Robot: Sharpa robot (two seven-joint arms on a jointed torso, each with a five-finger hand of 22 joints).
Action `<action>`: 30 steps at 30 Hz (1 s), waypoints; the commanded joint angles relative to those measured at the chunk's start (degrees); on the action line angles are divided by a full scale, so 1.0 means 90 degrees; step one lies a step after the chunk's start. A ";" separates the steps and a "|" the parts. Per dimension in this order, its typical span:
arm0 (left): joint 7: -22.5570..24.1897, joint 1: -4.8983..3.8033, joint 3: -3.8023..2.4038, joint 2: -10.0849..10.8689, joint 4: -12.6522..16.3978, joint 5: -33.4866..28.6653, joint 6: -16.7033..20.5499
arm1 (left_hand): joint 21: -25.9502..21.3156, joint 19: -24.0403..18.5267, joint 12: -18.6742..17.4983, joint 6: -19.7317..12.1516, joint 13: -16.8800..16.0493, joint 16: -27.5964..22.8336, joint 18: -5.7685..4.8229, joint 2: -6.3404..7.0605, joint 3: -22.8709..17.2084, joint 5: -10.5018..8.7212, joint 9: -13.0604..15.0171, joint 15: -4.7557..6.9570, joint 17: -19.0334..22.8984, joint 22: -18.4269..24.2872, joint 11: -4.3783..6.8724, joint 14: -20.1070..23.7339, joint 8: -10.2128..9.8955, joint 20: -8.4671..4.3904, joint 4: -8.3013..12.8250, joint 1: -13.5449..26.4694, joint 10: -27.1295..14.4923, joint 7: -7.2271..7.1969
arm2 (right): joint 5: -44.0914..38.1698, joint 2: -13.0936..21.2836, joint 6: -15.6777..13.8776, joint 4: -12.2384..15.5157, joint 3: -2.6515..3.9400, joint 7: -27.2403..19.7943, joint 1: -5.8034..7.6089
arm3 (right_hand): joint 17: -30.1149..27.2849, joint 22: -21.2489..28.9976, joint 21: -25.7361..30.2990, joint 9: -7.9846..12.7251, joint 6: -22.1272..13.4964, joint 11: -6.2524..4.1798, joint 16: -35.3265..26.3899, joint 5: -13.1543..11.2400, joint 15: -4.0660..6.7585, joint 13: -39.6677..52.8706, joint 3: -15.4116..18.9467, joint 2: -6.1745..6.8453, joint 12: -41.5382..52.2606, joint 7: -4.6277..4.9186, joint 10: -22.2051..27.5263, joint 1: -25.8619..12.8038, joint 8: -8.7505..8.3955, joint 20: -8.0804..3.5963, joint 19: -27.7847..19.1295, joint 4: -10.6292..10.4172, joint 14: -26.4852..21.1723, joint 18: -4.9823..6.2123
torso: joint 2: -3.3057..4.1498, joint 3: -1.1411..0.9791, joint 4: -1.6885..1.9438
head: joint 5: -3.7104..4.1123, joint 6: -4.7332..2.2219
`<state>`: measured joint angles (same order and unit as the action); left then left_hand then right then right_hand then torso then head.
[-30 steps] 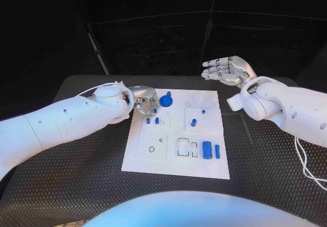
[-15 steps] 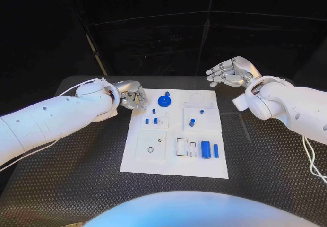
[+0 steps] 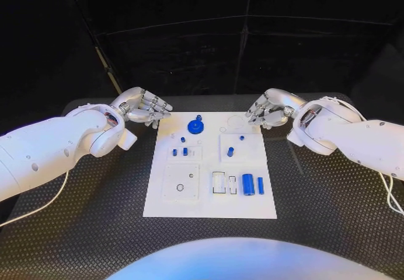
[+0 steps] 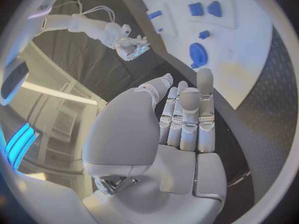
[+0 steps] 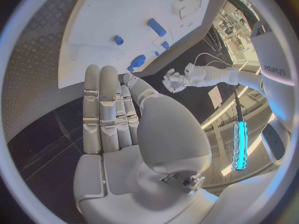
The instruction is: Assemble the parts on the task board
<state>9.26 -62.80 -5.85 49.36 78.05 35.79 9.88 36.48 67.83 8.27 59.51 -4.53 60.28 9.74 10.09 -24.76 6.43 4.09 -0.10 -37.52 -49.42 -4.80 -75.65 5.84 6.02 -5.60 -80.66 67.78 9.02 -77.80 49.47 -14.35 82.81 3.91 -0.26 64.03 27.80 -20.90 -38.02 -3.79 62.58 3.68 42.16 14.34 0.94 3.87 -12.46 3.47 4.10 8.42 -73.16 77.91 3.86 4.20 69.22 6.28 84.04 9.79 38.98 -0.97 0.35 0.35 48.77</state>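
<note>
The white task board (image 3: 211, 201) lies in the middle of the black table. On it are a round blue part (image 3: 195, 126) near the far edge, several small blue pegs such as one (image 3: 230, 151), and a blue cylinder (image 3: 247, 184) beside a thin blue bar (image 3: 260, 185). My left hand (image 3: 143, 106) hovers off the board's far left corner, fingers stretched out, holding nothing. My right hand (image 3: 268, 109) hangs over the far right corner, also empty. In the wrist views, the left hand (image 4: 181, 119) and right hand (image 5: 118, 114) both show straight fingers above the board (image 4: 249, 30) (image 5: 106, 20).
Black ribbed matting (image 3: 101, 204) surrounds the board on all sides. A white cable (image 3: 34, 210) trails from the left arm over the mat, and another (image 3: 389, 198) hangs by the right arm. Rectangular recesses (image 3: 224, 182) sit near the cylinder.
My left hand has drawn back from the round blue part to off the board's far left corner. My right hand has come down toward the far right corner. The head view has shifted slightly.
</note>
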 commanded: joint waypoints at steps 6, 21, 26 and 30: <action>0.0907 0.0077 0.0005 0.0050 0.0307 -0.2186 0.0023 | -0.0061 -0.0064 0.0061 0.0044 -0.0013 -0.0098 0.0083 -0.0067 0.0027 -0.0035 -0.0013 -0.0003 0.0134 0.0030 -0.0004 0.0103 0.0031 0.0003 0.0020 0.0017 0.0061 -0.0006 | -0.1739 -0.0193 0.0421 0.0183 -0.0006 0.0893 -0.0118 | 0.1740 -0.0399 -0.0572 0.0002 -0.0149 0.0070 0.1747 -0.0062 -0.0035 -0.0013 -0.0344 0.0197 -0.0060 0.0030 0.0247 -0.0219 -0.0026 0.0039 -0.0087 -0.0051 0.0257 0.0063 | 0.0004 0.0003 0.0017 | 0.0025 -0.0060; 0.1049 0.0127 0.0006 0.0069 0.0447 -0.2337 0.0063 | -0.0084 -0.0074 0.0080 0.0041 -0.0018 -0.0134 0.0082 -0.0071 0.0036 -0.0035 -0.0016 -0.0004 0.0182 0.0044 -0.0008 0.0128 0.0029 0.0004 0.0026 0.0015 0.0065 0.0003 | -0.2066 -0.0440 0.0732 0.0096 -0.0056 0.1057 -0.0257 | 0.2720 -0.0704 -0.1009 -0.0005 -0.0403 0.0211 0.2691 -0.0117 -0.0127 -0.0006 -0.0483 0.0375 -0.0041 0.0158 0.0648 -0.0309 -0.0011 0.0173 -0.0234 -0.0124 0.0213 0.0069 | 0.0009 0.0006 0.0010 | 0.0031 -0.0081; 0.1054 0.0133 0.0006 0.0067 0.0440 -0.2371 0.0072 | -0.0087 -0.0076 0.0082 0.0041 -0.0018 -0.0136 0.0082 -0.0072 0.0036 -0.0034 -0.0016 -0.0005 0.0184 0.0046 -0.0008 0.0130 0.0029 0.0004 0.0028 0.0013 0.0065 0.0005 | -0.2076 -0.0465 0.0842 0.0094 -0.0058 0.1045 -0.0264 | 0.3063 -0.0855 -0.1180 -0.0013 -0.0358 0.0201 0.2987 -0.0108 -0.0124 0.0003 -0.0537 0.0370 -0.0024 0.0149 0.0593 -0.0295 0.0004 0.0182 -0.0231 -0.0142 0.0236 0.0065 | 0.0009 0.0003 0.0006 | 0.0025 -0.0072; 0.1051 0.0137 0.0006 0.0065 0.0427 -0.2379 0.0085 | -0.0095 -0.0079 0.0086 0.0039 -0.0019 -0.0143 0.0082 -0.0074 0.0037 -0.0033 -0.0017 -0.0006 0.0193 0.0050 -0.0010 0.0136 0.0028 0.0004 0.0033 0.0008 0.0061 0.0010 | -0.2078 -0.0487 0.0906 0.0076 -0.0059 0.1053 -0.0270 | 0.3241 -0.1073 -0.1376 -0.0021 -0.0294 0.0178 0.3148 -0.0107 -0.0112 0.0008 -0.0615 0.0338 -0.0009 0.0129 0.0527 -0.0254 0.0023 0.0178 -0.0187 -0.0142 0.0243 0.0043 | 0.0003 0.0003 0.0003 | 0.0025 -0.0070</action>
<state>17.39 -61.52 -5.75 49.98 81.85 15.47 10.35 36.00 67.47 8.65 59.50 -4.65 59.20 9.72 10.09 -24.59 6.43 3.99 -0.11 -35.85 -49.04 -5.01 -74.84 5.83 5.96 -5.44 -80.67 67.97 9.01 -95.53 45.17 -7.84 83.49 3.37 8.84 61.53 56.73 -30.26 -50.13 -3.90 59.59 5.30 70.25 13.51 0.09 3.89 -17.76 6.23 3.76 9.52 -67.87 75.15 3.77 5.72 67.45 4.98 84.03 9.79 39.06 -0.92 0.42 0.60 48.14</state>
